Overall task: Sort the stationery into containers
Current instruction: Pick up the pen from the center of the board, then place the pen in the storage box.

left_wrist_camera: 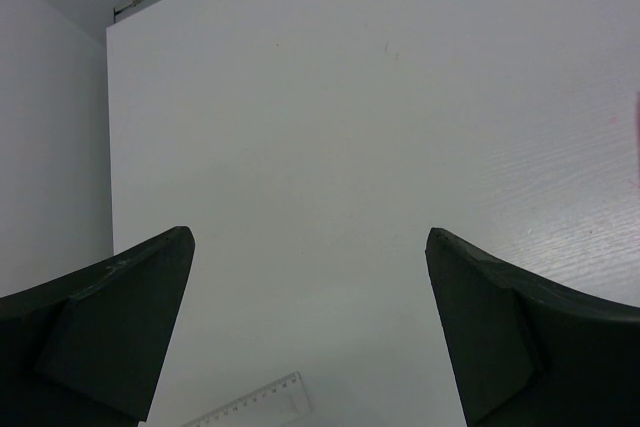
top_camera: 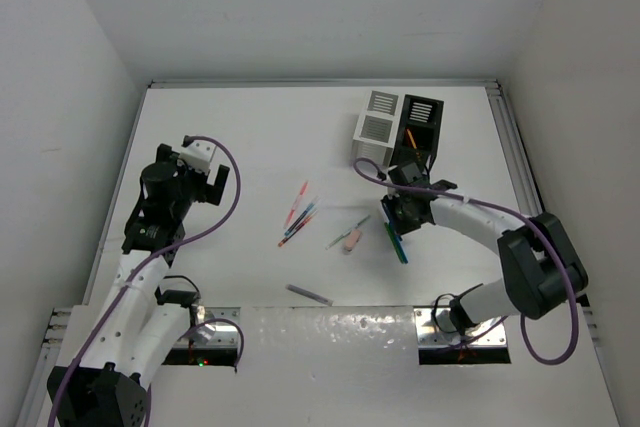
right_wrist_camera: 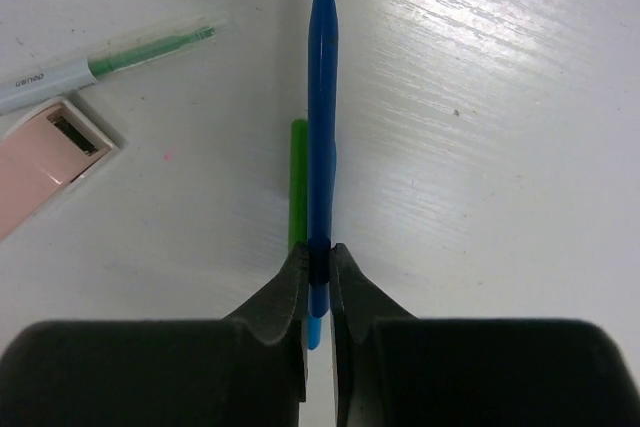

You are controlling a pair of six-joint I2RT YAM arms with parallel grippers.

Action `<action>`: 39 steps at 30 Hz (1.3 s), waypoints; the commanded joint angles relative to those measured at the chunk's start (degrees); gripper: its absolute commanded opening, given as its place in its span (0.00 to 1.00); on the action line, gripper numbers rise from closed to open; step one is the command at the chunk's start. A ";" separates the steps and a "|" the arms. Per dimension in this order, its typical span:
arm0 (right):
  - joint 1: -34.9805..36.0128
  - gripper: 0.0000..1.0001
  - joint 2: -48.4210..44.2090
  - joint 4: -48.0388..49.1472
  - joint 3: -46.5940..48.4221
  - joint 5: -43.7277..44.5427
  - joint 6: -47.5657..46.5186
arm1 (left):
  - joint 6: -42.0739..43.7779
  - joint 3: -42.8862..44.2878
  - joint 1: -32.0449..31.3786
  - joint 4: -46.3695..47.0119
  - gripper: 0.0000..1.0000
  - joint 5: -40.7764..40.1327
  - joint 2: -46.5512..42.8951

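Note:
My right gripper (right_wrist_camera: 319, 262) is shut on a blue pen (right_wrist_camera: 320, 97), which points straight out from the jaws low over the table. A green pen (right_wrist_camera: 297, 177) lies on the table right beside it, partly hidden. In the top view this gripper (top_camera: 396, 223) is in front of the black container (top_camera: 420, 127) and the white container (top_camera: 378, 119), which stand side by side. An orange pencil (top_camera: 408, 137) stands in the black one. A pink eraser (top_camera: 351, 240) and red and blue pens (top_camera: 298, 213) lie mid-table. My left gripper (top_camera: 207, 175) is open over bare table.
A green-tipped pen (right_wrist_camera: 120, 62) and the pink eraser (right_wrist_camera: 45, 162) lie left of the held pen. A grey pen (top_camera: 308, 294) rests near the front edge. A clear ruler (left_wrist_camera: 255, 405) shows below the left gripper (left_wrist_camera: 308, 237). White walls enclose the table.

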 commanded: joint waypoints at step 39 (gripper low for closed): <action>-19.21 0.00 7.19 52.56 10.95 1.43 -12.81 | 0.36 1.95 0.63 2.69 1.00 0.37 2.10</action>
